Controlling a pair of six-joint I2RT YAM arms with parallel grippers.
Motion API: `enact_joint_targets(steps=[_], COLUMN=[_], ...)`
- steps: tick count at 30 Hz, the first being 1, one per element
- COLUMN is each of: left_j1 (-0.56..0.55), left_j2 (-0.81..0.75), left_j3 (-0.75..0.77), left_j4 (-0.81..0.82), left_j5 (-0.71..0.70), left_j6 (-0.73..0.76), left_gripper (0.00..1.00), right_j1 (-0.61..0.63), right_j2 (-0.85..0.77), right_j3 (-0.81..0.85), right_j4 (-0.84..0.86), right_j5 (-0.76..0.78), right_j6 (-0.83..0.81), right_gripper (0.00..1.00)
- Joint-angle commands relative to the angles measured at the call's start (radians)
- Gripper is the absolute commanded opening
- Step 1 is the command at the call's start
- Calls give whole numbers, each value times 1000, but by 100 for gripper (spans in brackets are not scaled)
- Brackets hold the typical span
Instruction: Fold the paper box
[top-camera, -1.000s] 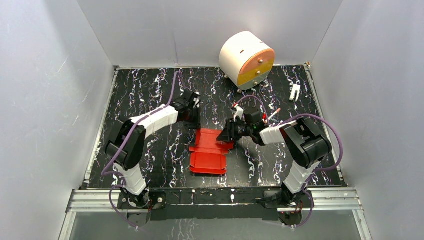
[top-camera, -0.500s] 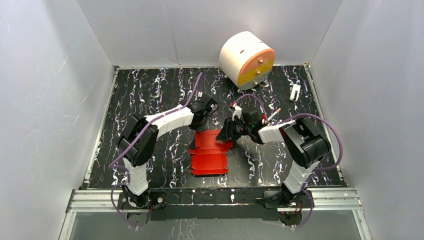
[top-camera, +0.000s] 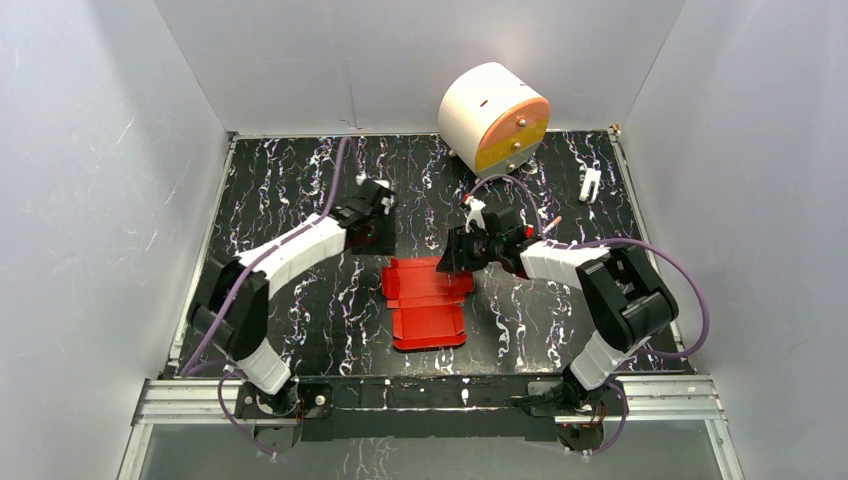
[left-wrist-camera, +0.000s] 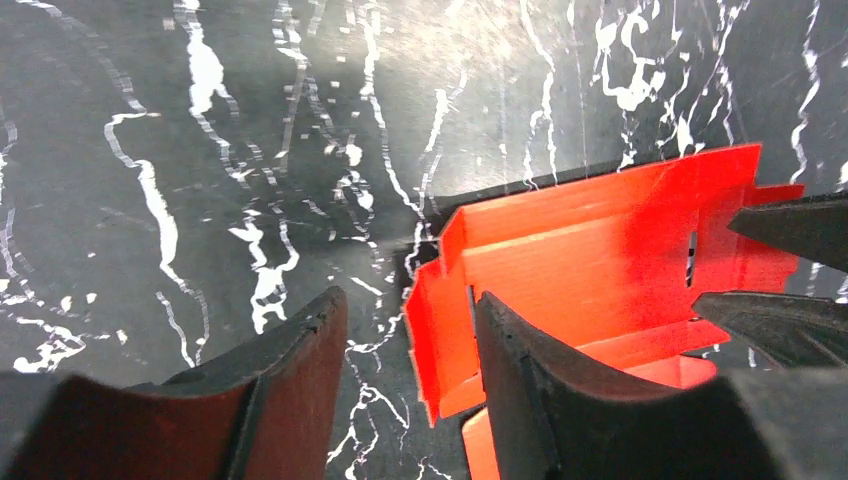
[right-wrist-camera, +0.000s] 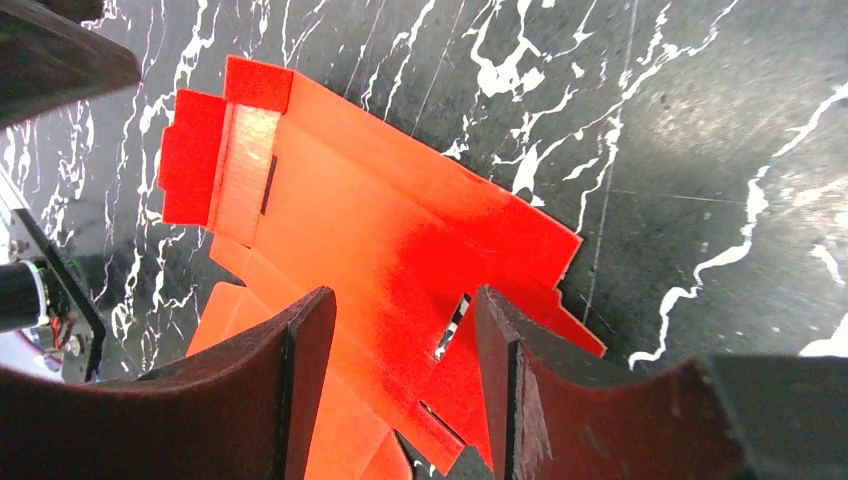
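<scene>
Paper box: flat at centre of table, partly creased, long axis 12 to 6 o'clock.
Right gripper: jaws moderately parted, nothing held, over the 1 o'clock corner. Nearer of the two.
Left gripper: jaws parted, empty, off the 11 o'clock corner, apart from card.
Likely first reach: right.

Showing no readable text, label, number or brand in any view. Bearing no legible print on the paper box or the drum.
</scene>
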Motion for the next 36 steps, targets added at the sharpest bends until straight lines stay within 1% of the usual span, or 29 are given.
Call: enact_joint_targets(steps=[1, 5, 9, 16, 20, 24, 28, 33, 36], left_j1=[64, 92, 115, 149, 157, 159, 159, 157, 158], left_j2=[-137, -220, -276, -281, -257, -233, -229, -224, -218], left_j3=[-70, -153, -237, -329, -356, -361, -375, -396, -403], left_j4=[33, 61, 101, 186, 226, 240, 254, 280, 292], left_j5=[113, 189, 269, 363, 406, 440, 451, 466, 482], left_j6=[-48, -87, -123, -155, -167, -173, -185, -204, -212], left_gripper=[51, 59, 64, 65, 60, 53, 46, 42, 39], right_j1=[-11, -23, -45, -61, -63, -63, -63, -61, -58], right_j2=[-67, -54, -32, 39, 93, 129, 130, 122, 118], right_j3=[64, 89, 99, 122, 127, 137, 143, 169, 186], right_j4=[-89, -155, -166, -122, -86, -73, -73, -120, -157], right_j5=[91, 150, 158, 82, 66, 32, 13, 21, 44], right_j6=[-47, -51, -33, -7, 17, 30, 36, 24, 11], right_gripper=[63, 65, 65, 64, 61, 56, 50, 40, 31])
